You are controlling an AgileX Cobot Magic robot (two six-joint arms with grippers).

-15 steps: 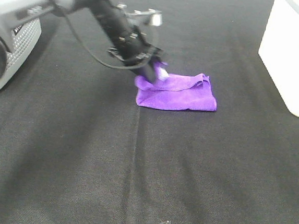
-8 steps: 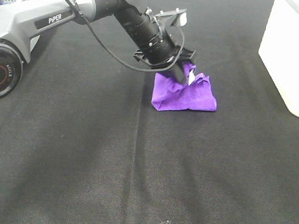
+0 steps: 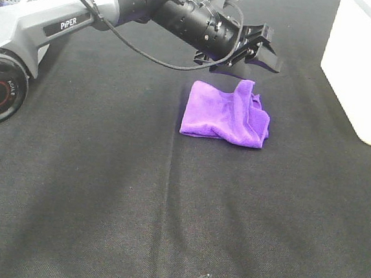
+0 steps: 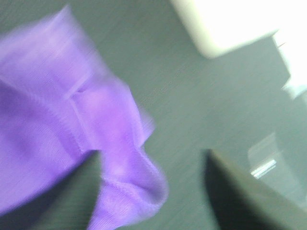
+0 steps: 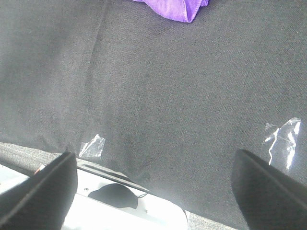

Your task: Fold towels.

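Observation:
The purple towel point(image 3: 225, 113) lies folded in a rumpled, roughly square bundle on the black cloth near the middle of the table. My left gripper point(image 3: 265, 55) hovers just behind and above its right rear corner, open and empty. In the blurred left wrist view the towel point(image 4: 67, 124) lies below the spread dark fingers point(image 4: 235, 191), apart from them. My right gripper point(image 5: 153, 191) is open and empty, high over the near table edge, with a bit of the towel point(image 5: 168, 7) far ahead of it. No white tag shows.
A white box point(image 3: 364, 63) stands at the right rear, close to the towel. The left arm's elbow joint shows at the left. Bits of clear tape point(image 5: 92, 146) point(image 5: 283, 136) stick to the black cloth near the front edge.
The left gripper carried the towel's left edge over to the right, let go of it, and rose to the right. The towel now lies folded and free.

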